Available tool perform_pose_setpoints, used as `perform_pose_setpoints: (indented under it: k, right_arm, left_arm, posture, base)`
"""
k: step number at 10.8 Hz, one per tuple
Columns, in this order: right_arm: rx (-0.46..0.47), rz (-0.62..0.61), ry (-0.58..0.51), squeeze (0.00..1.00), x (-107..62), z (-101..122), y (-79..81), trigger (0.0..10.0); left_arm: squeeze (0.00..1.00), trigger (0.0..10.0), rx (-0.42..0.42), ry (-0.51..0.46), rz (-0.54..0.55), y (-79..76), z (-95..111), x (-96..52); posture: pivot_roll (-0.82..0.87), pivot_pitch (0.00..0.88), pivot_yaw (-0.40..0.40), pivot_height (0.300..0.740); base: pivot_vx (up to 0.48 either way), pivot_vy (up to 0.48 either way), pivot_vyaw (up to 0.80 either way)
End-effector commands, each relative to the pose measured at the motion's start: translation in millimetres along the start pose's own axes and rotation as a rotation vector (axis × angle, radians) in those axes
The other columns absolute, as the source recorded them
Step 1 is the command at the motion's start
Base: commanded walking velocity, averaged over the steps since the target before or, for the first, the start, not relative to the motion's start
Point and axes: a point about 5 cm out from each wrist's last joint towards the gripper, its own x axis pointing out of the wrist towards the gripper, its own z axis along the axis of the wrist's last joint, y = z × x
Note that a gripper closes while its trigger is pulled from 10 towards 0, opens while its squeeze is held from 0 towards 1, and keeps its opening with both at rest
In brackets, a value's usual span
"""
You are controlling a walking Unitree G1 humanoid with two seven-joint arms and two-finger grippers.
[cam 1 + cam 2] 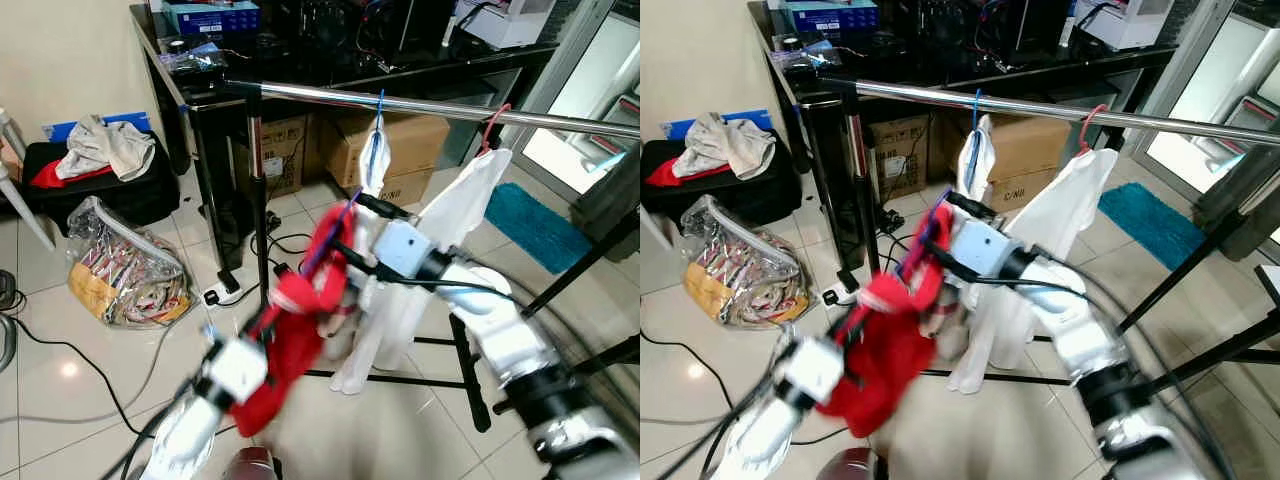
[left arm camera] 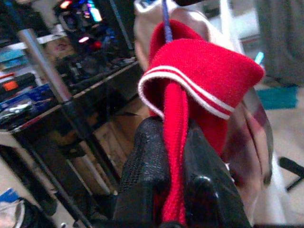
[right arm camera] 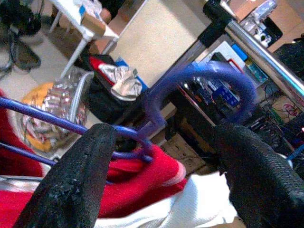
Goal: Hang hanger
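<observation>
Carrying blue-purple plastic hanger (image 3: 199, 85) w/ red knit garment (image 1: 300, 310) up toward the shiny steel rail (image 1: 440, 107).
Left gripper (image 2: 173, 166) clamped on red fabric below; right gripper (image 3: 161, 156) fingers apart, straddling the hanger neck, grip unclear. Hook sits below the rail, near white shirts (image 1: 450, 230). Next: lift hook over rail, likely left of them.

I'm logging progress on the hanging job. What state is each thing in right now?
Red garment: on the purple hanger, not yet on the rail.
Rail: carries two hung white garments.
Left gripper: jaws shut on the red fabric.
Right gripper: jaws open around the hanger's neck.
</observation>
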Motion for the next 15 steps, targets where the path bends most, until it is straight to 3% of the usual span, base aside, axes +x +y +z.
perform_pose_setpoints:
  k: [1,3,6,8,9,11,13,15]
  right_arm:
    - [-0.045,-0.002,0.009,0.00,-2.6,-2,-9.5,10.0]
    - [-0.138,0.046,0.063,0.00,-13.2,-15,-19.2,10.0]
    - [-0.132,0.045,0.121,0.00,-23.9,-29,-30.3,10.0]
    - [-0.137,0.075,0.175,0.00,-33.5,-42,-27.4,10.0]
    - [-0.194,0.132,0.217,0.00,-45.2,-53,-23.0,10.0]
    - [-0.227,0.152,0.247,0.00,-59.2,-58,-29.3,10.0]
    - [-0.253,0.216,0.267,0.00,-67.9,-66,-21.1,10.0]
    - [-0.288,0.284,0.271,0.00,-72.9,-73,-5.2,10.0]
  left_arm:
    - [0.00,0.0,0.029,-0.088,-0.031,-0.3,13,4.6]
    - [0.00,0.0,0.076,-0.082,-0.112,4.6,9,-4.9]
    - [0.00,0.0,0.121,-0.072,-0.193,6.5,5,-17.1]
    - [0.00,0.0,0.116,-0.079,-0.192,4.4,6,-16.6]
    - [0.00,0.0,0.119,-0.093,-0.196,2.4,8,-16.4]
    - [0.00,0.0,0.179,-0.103,-0.255,2.9,6,-25.0]
    - [0.00,0.0,0.239,-0.126,-0.320,1.5,5,-25.7]
    - [0.00,0.0,0.243,-0.131,-0.330,-1.0,3,-26.1]
  posture:
    - [0.28,0.008,-0.063,0.740]
    - [0.28,0.011,-0.070,0.740]
    - [0.28,0.017,-0.071,0.740]
    - [0.28,0.013,-0.071,0.740]
    - [0.29,0.010,-0.072,0.740]
    - [0.29,0.006,-0.079,0.740]
    - [0.29,0.001,-0.085,0.740]
    - [0.29,0.000,-0.085,0.740]
  base:
    - [0.000,0.000,0.00]
    - [0.000,0.000,0.00]
    - [0.000,0.000,0.00]
    - [0.000,0.000,0.00]
    - [0.000,0.000,0.00]
    - [0.000,0.000,0.00]
    - [0.000,0.000,0.00]
    - [0.000,0.000,0.00]
